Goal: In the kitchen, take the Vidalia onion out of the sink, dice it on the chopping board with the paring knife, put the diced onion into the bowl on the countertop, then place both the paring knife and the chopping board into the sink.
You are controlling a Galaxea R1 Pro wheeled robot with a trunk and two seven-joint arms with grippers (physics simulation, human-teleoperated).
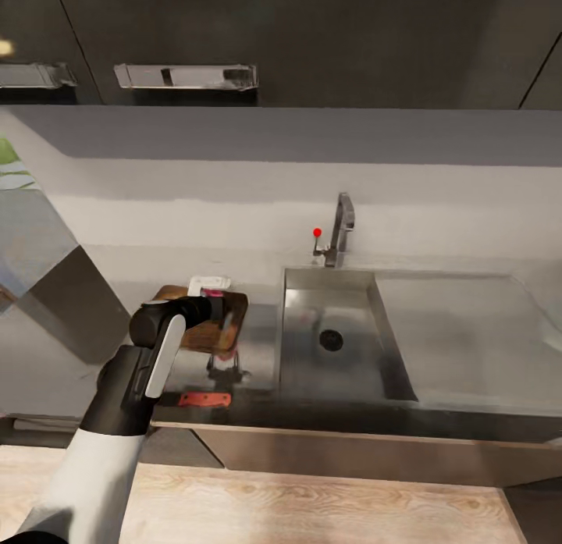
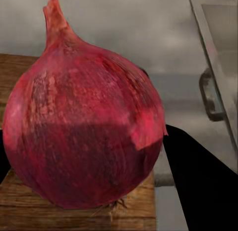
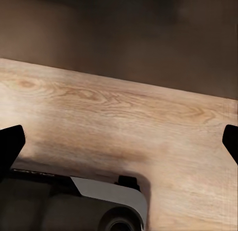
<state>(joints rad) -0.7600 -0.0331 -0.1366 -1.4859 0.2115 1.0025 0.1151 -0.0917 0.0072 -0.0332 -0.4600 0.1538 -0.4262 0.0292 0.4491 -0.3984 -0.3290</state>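
A big pinkish-red Vidalia onion (image 2: 84, 131) sits between the dark fingers (image 2: 198, 181) of my left gripper (image 1: 226, 327), which is shut on it, just over the brown chopping board (image 1: 239, 305). Whether the onion touches the wood I cannot tell. The paring knife (image 1: 204, 400) with its red-orange handle lies on the countertop (image 1: 257, 372) near the front edge, in front of the board. At the board's back edge a white part of my left gripper peeks out. To the right is the steel sink (image 1: 312, 364). My right gripper (image 3: 119, 141) is open over wooden floor.
The chrome tap (image 1: 340, 230) with its red knob (image 1: 317, 232) stands behind the basin, and the flat drainboard (image 1: 460, 333) stretches right. Dark wall cabinets (image 1: 312, 37) hang above. A wooden floor (image 1: 312, 505) runs along the counter's front.
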